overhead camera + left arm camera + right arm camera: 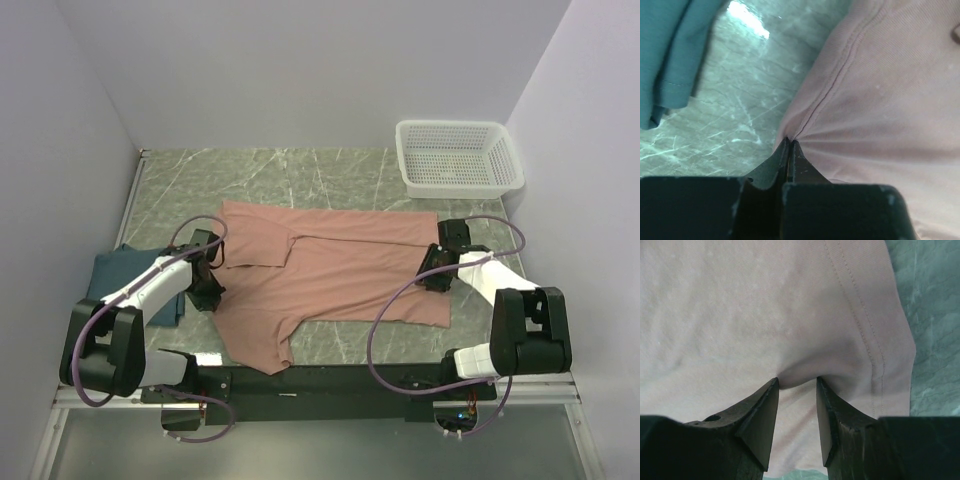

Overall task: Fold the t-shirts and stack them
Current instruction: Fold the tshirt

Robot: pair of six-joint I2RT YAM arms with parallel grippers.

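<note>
The salmon-pink t-shirt (330, 275) lies spread across the middle of the marble table, one sleeve hanging toward the near edge. My left gripper (208, 295) sits at its left edge. In the left wrist view the left gripper (789, 141) is shut on the pink t-shirt (880, 100) at a seam, with creases fanning out from the pinch. The dark teal t-shirt (105, 270) lies at the far left under my left arm, and the teal t-shirt (670, 50) shows apart from the pink one. My right gripper (435, 272) rests on the shirt's right end. The right gripper (797, 382) stands open, tips pressed into the pink cloth (765, 305), a small pucker between them.
A white mesh basket (460, 158) stands at the back right corner. Grey walls close in the table on the left, back and right. Bare marble (300, 170) runs behind the pink shirt, and a strip of table (935, 315) shows beside its hem.
</note>
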